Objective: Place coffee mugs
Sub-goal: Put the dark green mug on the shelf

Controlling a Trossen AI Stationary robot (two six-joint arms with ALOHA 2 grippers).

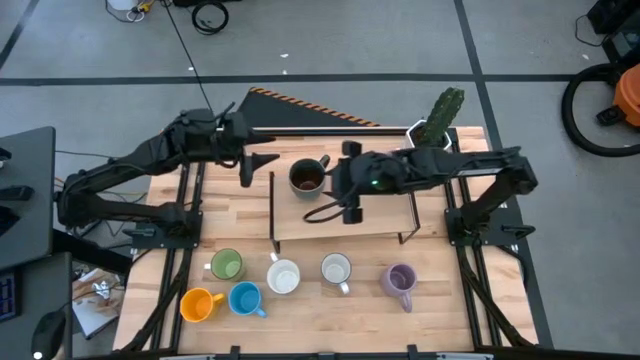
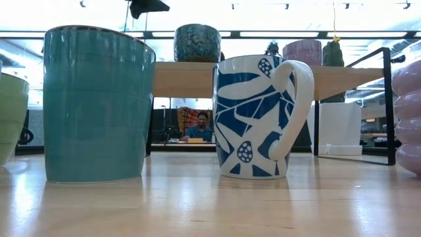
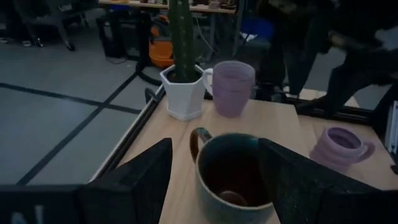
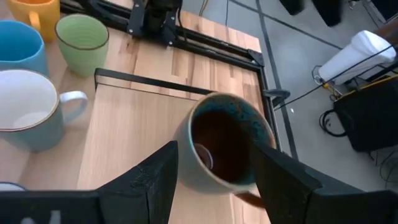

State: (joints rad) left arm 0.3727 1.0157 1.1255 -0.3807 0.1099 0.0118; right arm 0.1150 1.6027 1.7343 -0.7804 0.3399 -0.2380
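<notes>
My right pincer (image 1: 336, 187) and left pincer (image 1: 252, 163) both stand spread, one on each side of the brown mug (image 1: 306, 177) on the shelf (image 1: 380, 220), touching nothing, since six mugs wait on the tabletop (image 1: 330, 310) below.

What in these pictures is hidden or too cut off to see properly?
- High view: the right arm covers the shelf lavender mug.
- Low view: the green mug is cut by the left edge, the table lavender mug by the right.
- Low view: the person beyond the table is too small.
</notes>
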